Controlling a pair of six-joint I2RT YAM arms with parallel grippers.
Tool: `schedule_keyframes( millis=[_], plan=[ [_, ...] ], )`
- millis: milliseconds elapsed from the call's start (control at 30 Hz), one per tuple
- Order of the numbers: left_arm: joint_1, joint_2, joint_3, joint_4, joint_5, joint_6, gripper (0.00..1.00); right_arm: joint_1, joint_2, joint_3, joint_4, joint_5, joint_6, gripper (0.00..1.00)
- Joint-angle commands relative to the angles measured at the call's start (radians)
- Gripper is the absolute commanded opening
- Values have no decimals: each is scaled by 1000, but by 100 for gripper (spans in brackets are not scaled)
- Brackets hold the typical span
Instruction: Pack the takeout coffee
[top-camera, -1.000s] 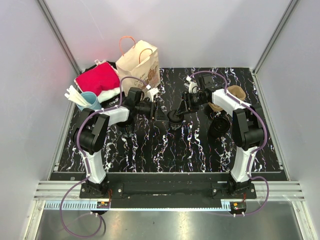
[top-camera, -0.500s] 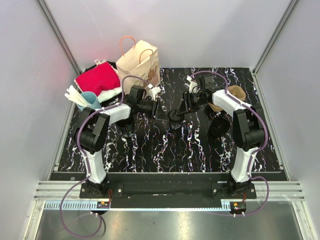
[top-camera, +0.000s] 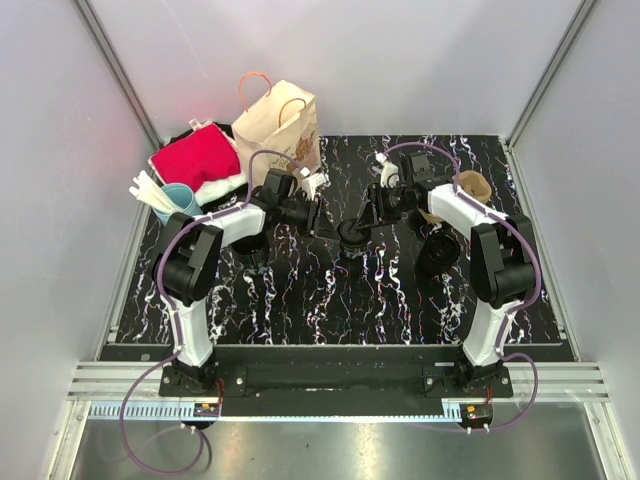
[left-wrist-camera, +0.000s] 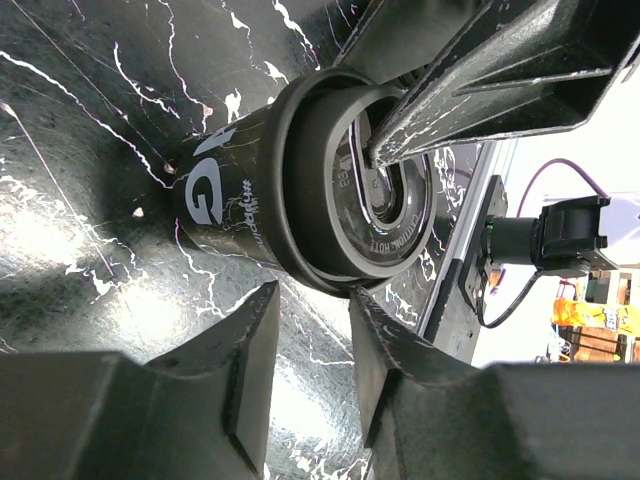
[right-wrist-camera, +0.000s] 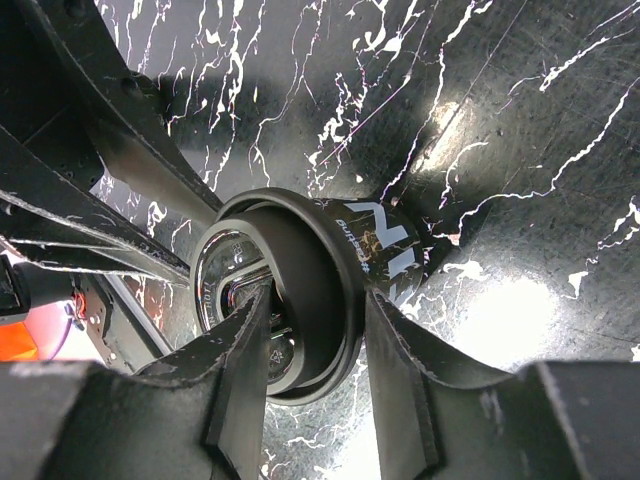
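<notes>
The black coffee cup (top-camera: 352, 236) sits to the right of the paper bag (top-camera: 280, 125), nearer the arms. The right gripper (right-wrist-camera: 317, 300) pinches its lid rim (one finger inside the recess). The left gripper (left-wrist-camera: 312, 297), narrowly parted and empty, points at the cup from the bag's side.

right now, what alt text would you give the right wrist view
Fingers of the right gripper pinch the rim of the black lid on a black printed coffee cup, one finger inside the lid, one outside. Beneath is a black table veined white; fingers of the left gripper reach in from upper left.
</notes>
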Motion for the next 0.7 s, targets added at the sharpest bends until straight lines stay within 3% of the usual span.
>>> schedule_keyframes(
  millis=[0, 167, 467, 667],
  plan=[
    [0, -51, 14, 51, -55, 43, 41, 29, 2, -50, -61, 78, -41, 45],
    [-1, -104, 37, 13, -61, 98, 47, 30, -3, -59, -49, 86, -35, 44],
    [-40, -107, 46, -4, -64, 98, 48, 30, -4, -62, -41, 95, -25, 44],
    [-86, -184, 28, -24, -212, 199, 48, 29, -4, -62, -35, 98, -22, 44]
  ],
)
